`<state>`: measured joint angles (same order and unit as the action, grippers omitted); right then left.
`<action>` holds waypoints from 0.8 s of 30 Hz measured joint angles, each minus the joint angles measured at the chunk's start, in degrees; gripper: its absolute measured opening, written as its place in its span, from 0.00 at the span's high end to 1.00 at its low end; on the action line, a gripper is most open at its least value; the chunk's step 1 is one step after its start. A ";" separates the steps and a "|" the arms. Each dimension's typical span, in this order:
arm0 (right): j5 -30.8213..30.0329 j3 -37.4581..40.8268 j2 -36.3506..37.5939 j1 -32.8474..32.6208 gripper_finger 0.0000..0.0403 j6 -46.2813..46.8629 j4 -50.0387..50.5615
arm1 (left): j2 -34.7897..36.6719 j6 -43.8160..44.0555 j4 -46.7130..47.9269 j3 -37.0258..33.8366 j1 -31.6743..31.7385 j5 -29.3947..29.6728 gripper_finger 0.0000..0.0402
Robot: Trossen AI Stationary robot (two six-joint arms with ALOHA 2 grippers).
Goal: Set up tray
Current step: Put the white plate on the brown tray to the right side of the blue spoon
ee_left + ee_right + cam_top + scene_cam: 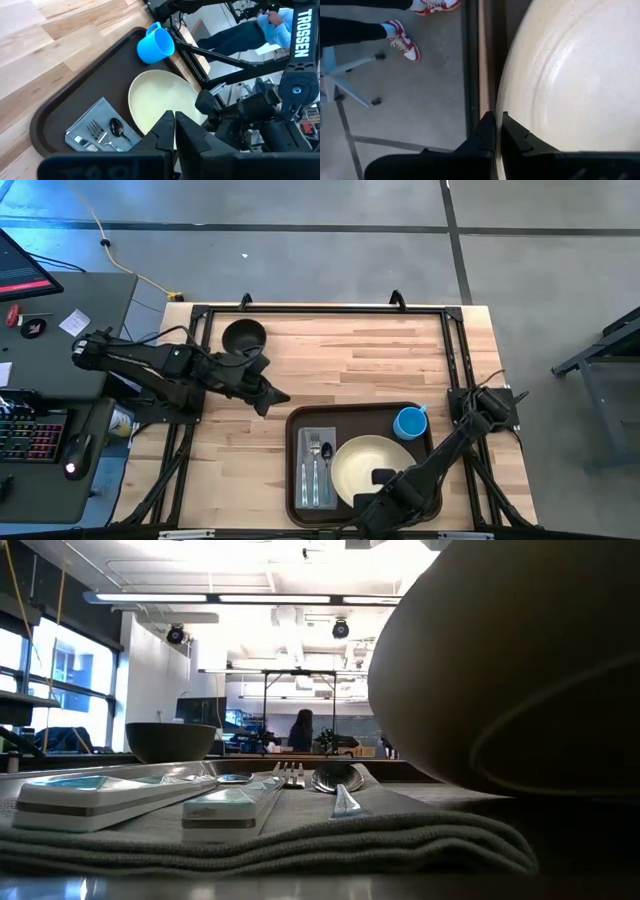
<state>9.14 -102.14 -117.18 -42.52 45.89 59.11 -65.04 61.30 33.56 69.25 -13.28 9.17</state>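
High view: the large dark brown rectangular tray (420, 420) lies on the light wooden tabletop (340, 350), at its near right part. On it lie a grey folded napkin (318, 470) carrying a fork and spoon, a round cream plate (365, 462), and a blue cup (409, 422). The left arm reaches across from the left edge, its left claw (277, 398) above bare wood just beyond the tray's far left corner, fingers drawn nearly together and empty. A dark bowl (244, 336) stands behind it. The right arm folds low over the tray's near edge; the right claw (383, 477) rests at the plate's near rim.

Low view: cutlery lies on the napkin; the plate looms on the right.

Left wrist view: narrow fingers, nothing between them.

Right wrist view: fingers closed on the plate rim.
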 joint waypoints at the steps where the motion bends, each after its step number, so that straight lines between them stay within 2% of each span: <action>1: 0.15 0.64 -0.03 -0.18 1.00 0.41 -1.28 | 0.00 0.00 -0.04 0.00 0.00 0.00 0.87; 5: 3.97 6.40 0.01 -0.91 1.00 2.77 -8.53 | 0.00 0.07 -0.33 0.00 0.00 -0.01 0.87; 12: 4.73 13.56 0.02 -2.38 1.00 8.03 -16.78 | 0.00 0.71 -0.84 0.00 0.00 -0.04 0.87; 24: 3.59 16.69 0.12 -1.95 1.00 6.68 -18.98 | 0.00 1.16 -0.92 -0.02 0.00 -0.07 0.87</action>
<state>12.73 -85.44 -117.05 -44.47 52.57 40.13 -65.04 62.46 32.64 69.24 -13.28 9.10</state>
